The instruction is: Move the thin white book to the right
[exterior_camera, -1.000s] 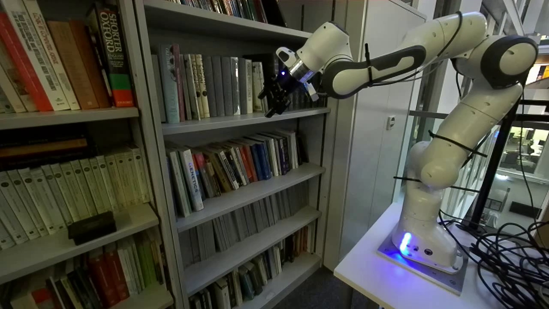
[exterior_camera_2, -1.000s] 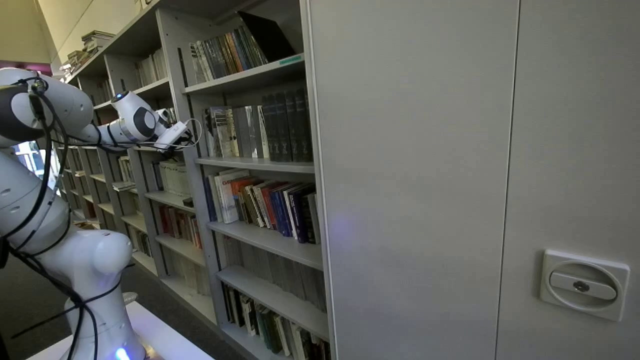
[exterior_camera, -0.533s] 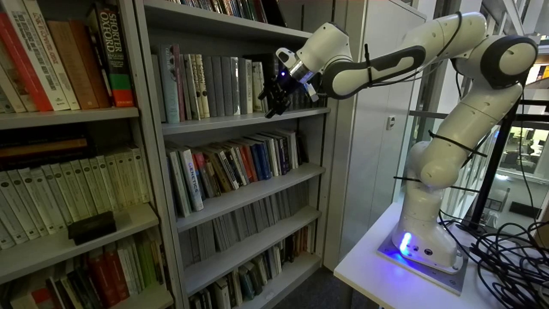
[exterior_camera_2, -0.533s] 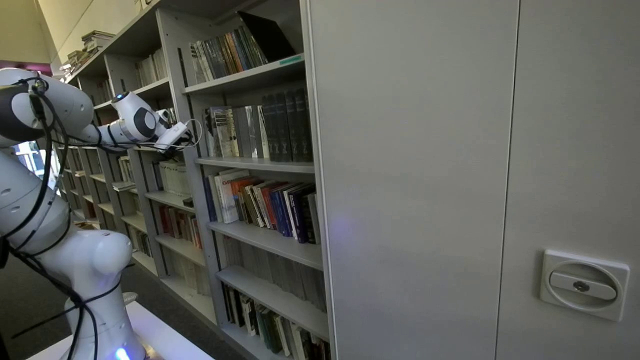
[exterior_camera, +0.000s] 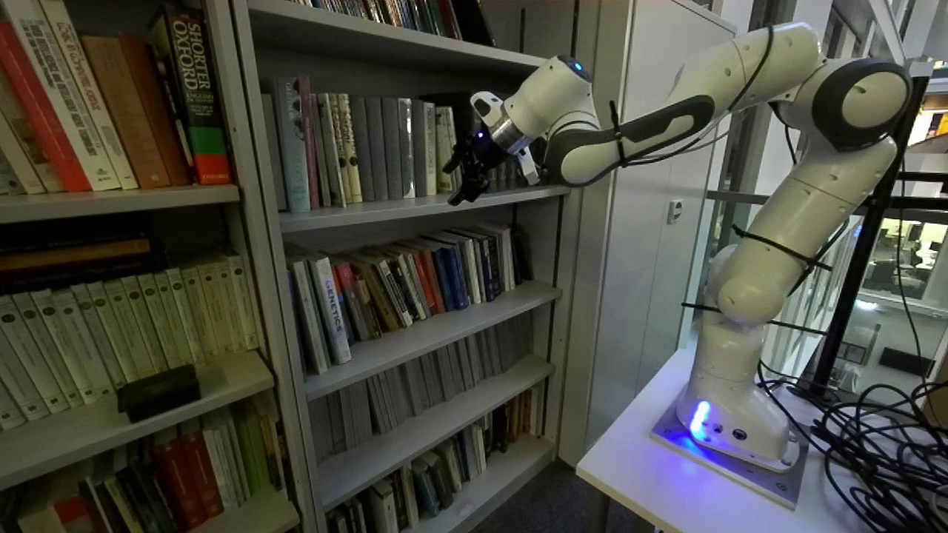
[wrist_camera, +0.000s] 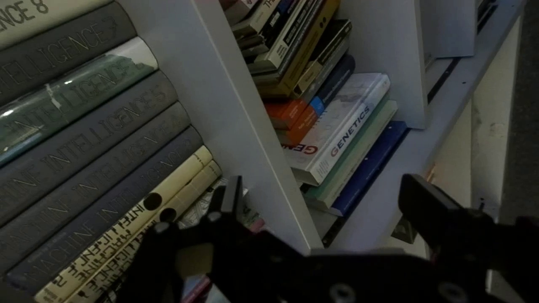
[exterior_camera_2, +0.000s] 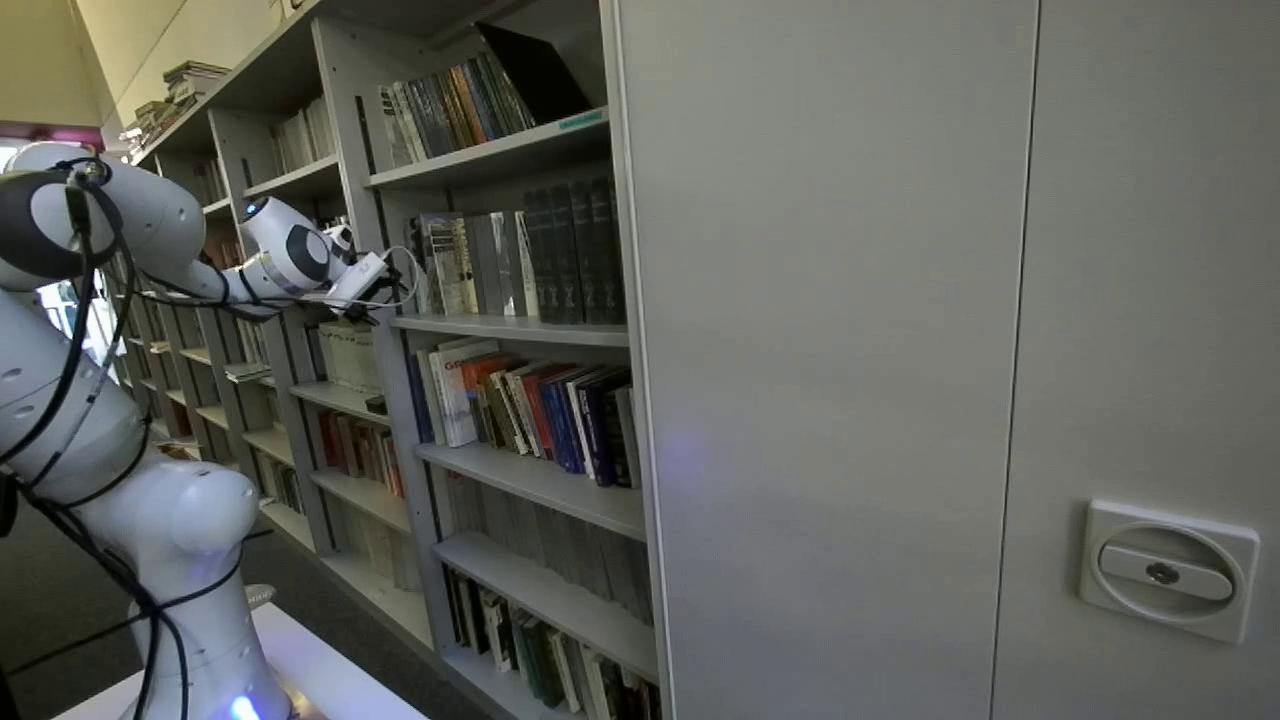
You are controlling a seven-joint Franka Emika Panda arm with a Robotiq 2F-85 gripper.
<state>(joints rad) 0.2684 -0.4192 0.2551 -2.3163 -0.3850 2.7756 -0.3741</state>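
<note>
Grey shelving (exterior_camera: 437,333) carries leaning books (exterior_camera: 418,277), seemingly propped by the white GENETICS volume (exterior_camera: 332,311) near one end — maybe our target, we can't tell. Our gripper (wrist_camera: 323,189) gapes wide, empty, probably to straddle it.

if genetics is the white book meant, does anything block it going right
Yes: in both exterior views, a row of books stands to the right of Genetics on the same shelf, starting with an orange book beside it.
</note>
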